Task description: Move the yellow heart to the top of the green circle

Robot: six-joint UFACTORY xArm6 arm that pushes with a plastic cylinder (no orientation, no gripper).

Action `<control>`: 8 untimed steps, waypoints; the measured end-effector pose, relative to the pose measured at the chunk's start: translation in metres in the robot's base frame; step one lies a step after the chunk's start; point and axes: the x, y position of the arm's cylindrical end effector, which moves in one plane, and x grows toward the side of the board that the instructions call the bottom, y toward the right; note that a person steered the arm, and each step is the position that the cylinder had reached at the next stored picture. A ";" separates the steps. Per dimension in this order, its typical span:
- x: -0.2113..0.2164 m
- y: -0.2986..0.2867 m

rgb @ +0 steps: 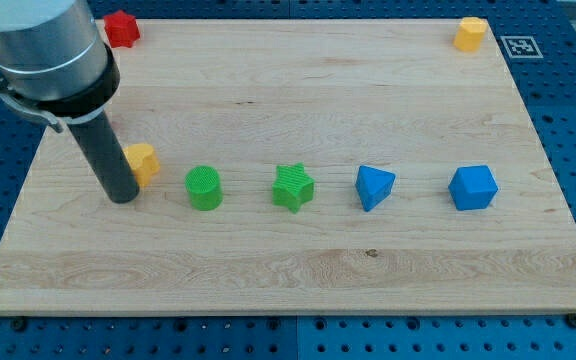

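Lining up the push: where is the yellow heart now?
The yellow heart lies at the view's left, mid-height on the board, just left of the green circle and slightly higher, with my tip right against its left side.

No words, brand names or numbers can be read anywhere. The only sign is a small black-and-white square marker, a coded tag with a blocky pattern, lying on the blue perforated surface just off the worktop's top right corner, far across the view from my tip. Its pattern carries no legible characters.
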 end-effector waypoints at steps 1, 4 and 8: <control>-0.011 0.000; -0.042 0.016; -0.120 0.127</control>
